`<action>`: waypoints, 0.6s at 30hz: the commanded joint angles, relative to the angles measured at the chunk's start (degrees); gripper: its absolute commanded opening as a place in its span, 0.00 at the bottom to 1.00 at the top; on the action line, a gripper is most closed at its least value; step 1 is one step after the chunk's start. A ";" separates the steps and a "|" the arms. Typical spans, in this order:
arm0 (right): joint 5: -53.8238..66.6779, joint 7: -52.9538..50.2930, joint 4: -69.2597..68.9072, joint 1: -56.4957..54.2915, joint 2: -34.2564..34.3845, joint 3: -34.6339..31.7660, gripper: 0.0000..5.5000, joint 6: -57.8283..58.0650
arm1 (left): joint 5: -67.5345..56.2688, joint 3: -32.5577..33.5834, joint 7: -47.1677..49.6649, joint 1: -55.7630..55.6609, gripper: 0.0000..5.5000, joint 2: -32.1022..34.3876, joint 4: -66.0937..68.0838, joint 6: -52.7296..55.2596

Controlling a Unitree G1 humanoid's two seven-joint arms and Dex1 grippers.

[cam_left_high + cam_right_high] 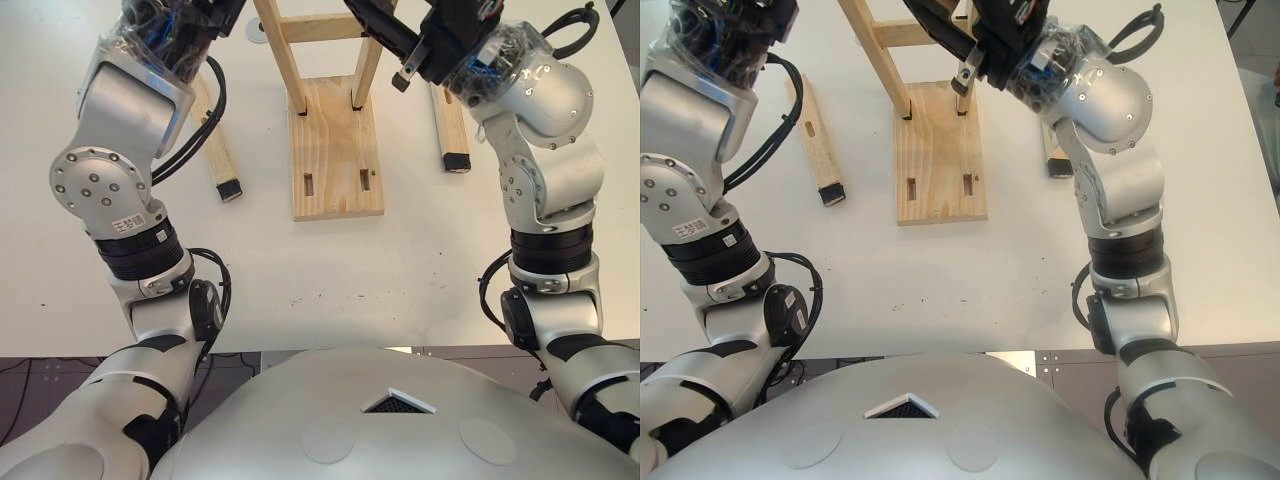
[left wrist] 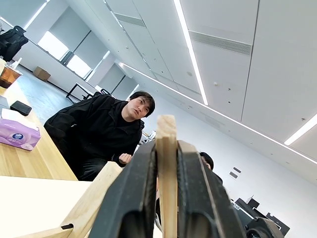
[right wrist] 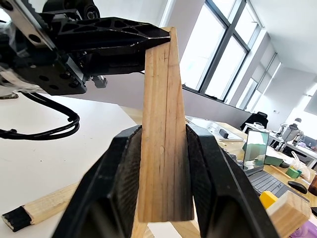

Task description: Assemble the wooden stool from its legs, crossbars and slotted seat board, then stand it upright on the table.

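Two crossbar-joined legs (image 1: 284,62) are standing in the slotted seat board (image 1: 335,170) beneath my fingers, with my left gripper (image 2: 167,191) and right gripper (image 3: 166,163) both clamping one loose wooden piece above them. I am judging the wood stiff and light yet tippy, so a high hold suits it.

Both eye views look steeply down from the head, sharing the seat board (image 1: 337,150) at twelve o'clock. Each wrist camera points upward, very close along the clamped wooden piece (image 2: 167,163).
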 commanded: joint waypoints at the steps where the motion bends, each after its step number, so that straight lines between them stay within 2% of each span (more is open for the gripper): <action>1: 0.54 0.80 -1.50 -0.21 0.65 0.13 0.23 1.00 | -0.21 -0.19 -0.13 -0.21 0.07 0.10 -0.13 0.17; 10: 1.59 1.64 -2.04 0.17 1.01 0.54 0.23 2.75 | -0.10 -1.09 -0.58 0.14 0.07 -0.25 -0.38 -0.04; 16: 6.82 1.90 -3.18 0.23 1.86 -1.07 0.23 7.59 | -0.24 -2.95 -2.81 1.27 0.07 0.53 -1.82 1.61; 18: 7.57 1.85 -3.50 0.21 1.83 -1.31 0.23 8.60 | 0.43 -3.93 -3.66 1.65 0.14 0.77 -2.44 1.98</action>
